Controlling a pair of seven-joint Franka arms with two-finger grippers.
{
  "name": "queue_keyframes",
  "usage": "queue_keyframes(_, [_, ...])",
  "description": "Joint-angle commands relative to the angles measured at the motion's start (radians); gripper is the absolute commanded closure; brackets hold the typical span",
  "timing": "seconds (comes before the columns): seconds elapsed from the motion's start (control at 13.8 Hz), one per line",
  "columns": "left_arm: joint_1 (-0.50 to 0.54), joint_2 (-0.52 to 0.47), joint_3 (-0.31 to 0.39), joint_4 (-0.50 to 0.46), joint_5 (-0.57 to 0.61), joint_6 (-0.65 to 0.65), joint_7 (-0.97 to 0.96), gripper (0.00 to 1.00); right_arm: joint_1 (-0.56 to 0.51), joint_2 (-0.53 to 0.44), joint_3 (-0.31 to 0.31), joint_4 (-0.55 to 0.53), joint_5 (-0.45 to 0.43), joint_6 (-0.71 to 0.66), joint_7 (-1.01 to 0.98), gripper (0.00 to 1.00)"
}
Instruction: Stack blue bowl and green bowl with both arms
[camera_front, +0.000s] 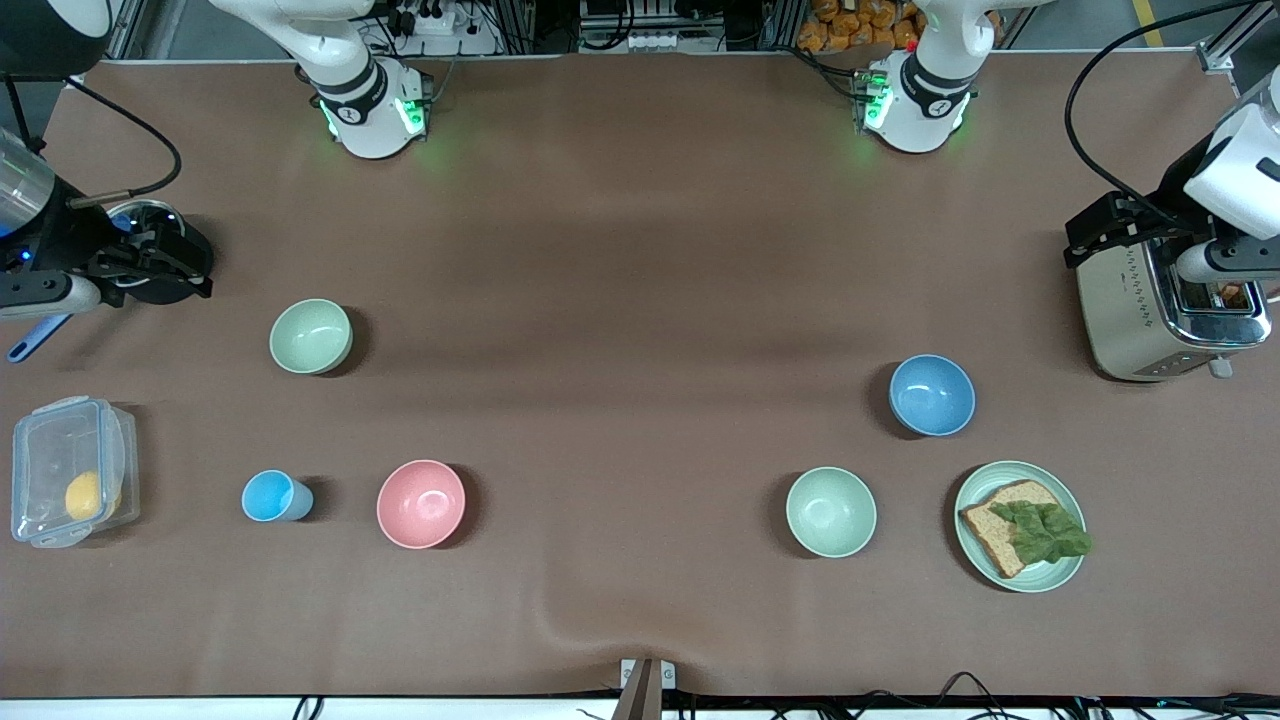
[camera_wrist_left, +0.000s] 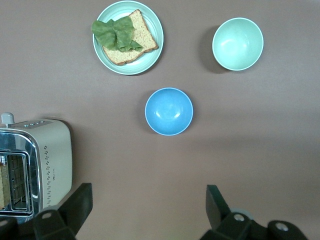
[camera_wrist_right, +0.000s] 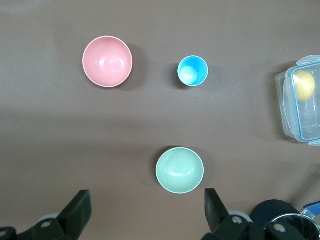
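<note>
The blue bowl (camera_front: 932, 396) (camera_wrist_left: 169, 111) stands upright toward the left arm's end of the table. The pale sage green bowl (camera_front: 311, 336) (camera_wrist_right: 180, 170) stands upright toward the right arm's end. Both are empty and far apart. My left gripper (camera_front: 1110, 230) (camera_wrist_left: 148, 200) hangs high by the toaster, open, with nothing between its fingers and well clear of the blue bowl. My right gripper (camera_front: 160, 262) (camera_wrist_right: 146, 205) hangs high at the right arm's end, open and empty, with the green bowl just past its fingertips in the right wrist view.
A mint bowl (camera_front: 831, 511) and a green plate (camera_front: 1066, 578) with bread and lettuce lie nearer the front camera than the blue bowl. A toaster (camera_front: 1150, 320), a pink bowl (camera_front: 421, 504), a light-blue cup (camera_front: 272, 496) and a lidded plastic box (camera_front: 60, 480) also stand about.
</note>
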Motion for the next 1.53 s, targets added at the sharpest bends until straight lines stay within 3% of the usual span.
queue_keyframes(0.0, [0.004,0.005,-0.004,0.007,0.004,0.006,-0.006,0.0,-0.001,0.01,0.002,0.023,0.01,-0.011,-0.007,0.0])
queue_keyframes(0.29, [0.0,0.016,-0.004,0.012,0.029,0.005,-0.001,0.0,-0.002,0.013,0.002,0.021,0.015,-0.01,-0.007,0.0])
queue_keyframes(0.58, [0.007,0.046,-0.004,0.012,0.098,0.005,0.055,0.0,-0.014,0.079,-0.001,0.023,0.015,-0.016,-0.017,0.0])
queue_keyframes(0.87, [0.01,0.172,-0.003,0.021,0.076,0.006,0.028,0.0,-0.048,0.155,-0.005,0.017,0.013,-0.022,-0.024,0.0])
queue_keyframes(1.23, [0.081,0.347,-0.003,0.007,0.089,0.064,0.042,0.0,-0.126,0.162,-0.004,-0.048,0.015,-0.05,-0.046,0.0])
queue_keyframes(1.45, [0.104,0.402,-0.003,-0.042,0.087,0.164,0.042,0.0,-0.166,0.142,-0.004,-0.175,0.027,0.068,-0.113,0.0])
